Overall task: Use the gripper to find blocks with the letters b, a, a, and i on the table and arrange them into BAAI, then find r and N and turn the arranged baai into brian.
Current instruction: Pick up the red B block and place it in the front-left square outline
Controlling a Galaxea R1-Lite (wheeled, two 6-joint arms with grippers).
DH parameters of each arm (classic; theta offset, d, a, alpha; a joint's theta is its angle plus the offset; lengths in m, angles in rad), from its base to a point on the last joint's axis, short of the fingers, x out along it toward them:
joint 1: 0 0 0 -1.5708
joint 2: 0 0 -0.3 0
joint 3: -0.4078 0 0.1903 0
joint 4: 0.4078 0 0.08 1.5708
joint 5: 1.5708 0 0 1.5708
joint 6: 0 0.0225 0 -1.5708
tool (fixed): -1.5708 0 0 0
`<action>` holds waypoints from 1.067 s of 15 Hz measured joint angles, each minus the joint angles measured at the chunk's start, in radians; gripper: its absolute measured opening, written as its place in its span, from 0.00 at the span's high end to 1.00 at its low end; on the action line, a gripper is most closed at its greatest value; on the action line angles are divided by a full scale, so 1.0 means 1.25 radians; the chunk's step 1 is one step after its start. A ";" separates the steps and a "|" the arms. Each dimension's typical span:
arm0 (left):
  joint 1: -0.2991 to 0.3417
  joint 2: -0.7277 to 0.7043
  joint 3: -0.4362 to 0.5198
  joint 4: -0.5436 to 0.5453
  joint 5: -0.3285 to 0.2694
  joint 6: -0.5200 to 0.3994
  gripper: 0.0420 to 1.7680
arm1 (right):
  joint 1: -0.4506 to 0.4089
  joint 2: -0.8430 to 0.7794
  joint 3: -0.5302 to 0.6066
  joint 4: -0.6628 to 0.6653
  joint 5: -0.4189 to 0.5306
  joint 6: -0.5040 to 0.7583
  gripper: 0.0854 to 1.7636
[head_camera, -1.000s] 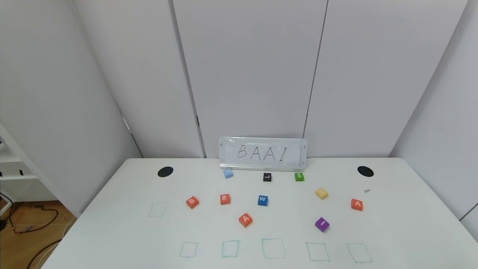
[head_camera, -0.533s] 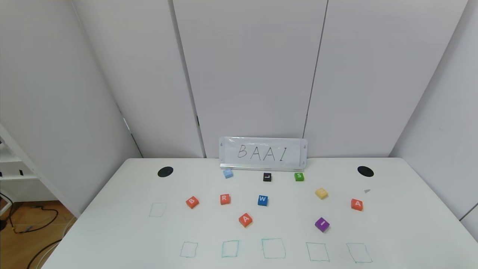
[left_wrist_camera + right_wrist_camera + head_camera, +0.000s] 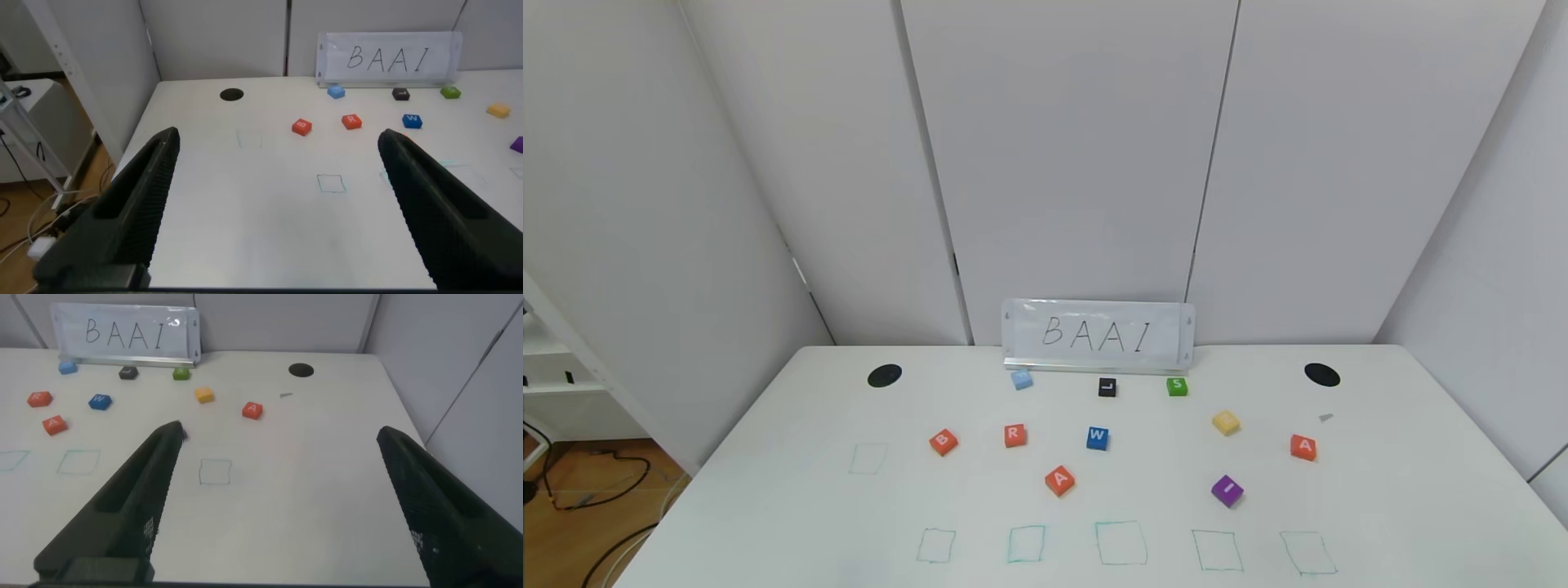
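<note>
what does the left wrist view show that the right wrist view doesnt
Only the left wrist view shows the left gripper, open, the B block and the floor with cables beside the table.

Only the right wrist view shows the right gripper, open, and two A blocks.

Both show the BAAI sign, the W block and the table.

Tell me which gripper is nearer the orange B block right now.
Left. The left gripper hangs open near the table's left side, with the B block ahead of it; the right gripper, also open, hangs at the table's right side, farther from that block.
</note>
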 joint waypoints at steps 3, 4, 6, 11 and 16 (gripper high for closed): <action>-0.001 0.076 -0.068 -0.002 0.001 0.000 0.02 | 0.001 0.123 -0.102 -0.002 -0.001 -0.010 0.03; -0.002 0.106 -0.089 -0.004 0.001 0.001 0.02 | 0.001 0.169 -0.137 -0.004 -0.001 -0.014 0.03; -0.003 0.176 -0.132 -0.006 0.001 0.002 0.02 | 0.001 0.258 -0.202 -0.006 0.000 -0.019 0.03; -0.003 0.388 -0.247 -0.009 0.000 0.002 0.02 | 0.006 0.479 -0.327 0.001 0.006 -0.022 0.03; -0.004 0.643 -0.390 -0.009 -0.010 -0.001 0.02 | 0.013 0.726 -0.483 0.026 0.005 -0.046 0.03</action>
